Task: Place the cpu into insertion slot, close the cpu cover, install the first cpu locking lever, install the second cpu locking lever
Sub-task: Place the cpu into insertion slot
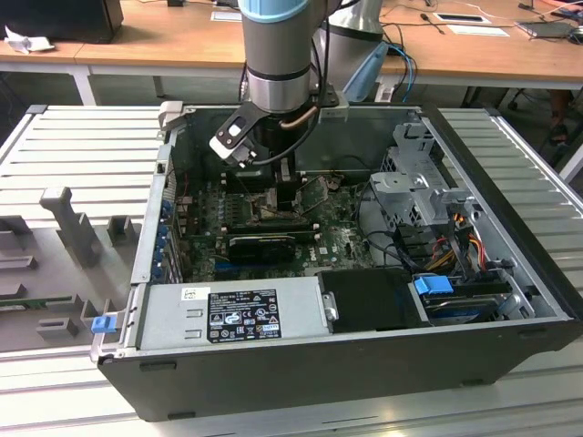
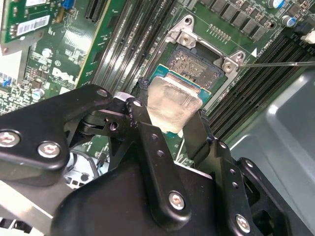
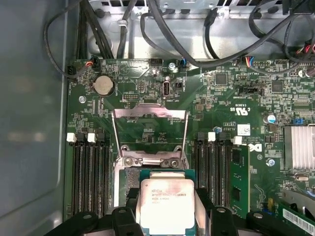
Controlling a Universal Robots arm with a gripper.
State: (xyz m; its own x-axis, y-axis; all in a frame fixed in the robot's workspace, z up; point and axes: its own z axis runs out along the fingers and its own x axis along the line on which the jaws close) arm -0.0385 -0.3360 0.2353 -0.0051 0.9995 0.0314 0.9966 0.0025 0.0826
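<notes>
My gripper [image 2: 170,105] is shut on the cpu [image 2: 173,101], a square chip with a silvery lid on a green base, gripped by two opposite edges between black fingers [image 2: 140,105]. The cpu [image 3: 165,201] hangs tilted just above the insertion slot [image 2: 197,64], whose dark contact field and silvery rim show partly beyond the chip. The cpu cover [image 3: 150,113], a thin metal frame with a square window, stands swung open past the slot. A thin metal lever rod [image 2: 275,63] sticks out beside the slot. In the exterior view the gripper [image 1: 273,187] is low inside the open computer case.
Memory slots [image 3: 91,172] flank the insertion slot on both sides. A grey power supply box [image 1: 232,314] lies along the near case wall, and a drive cage [image 1: 419,182] with cables sits at the exterior view's right. Black cables [image 3: 172,39] cross the board's far edge.
</notes>
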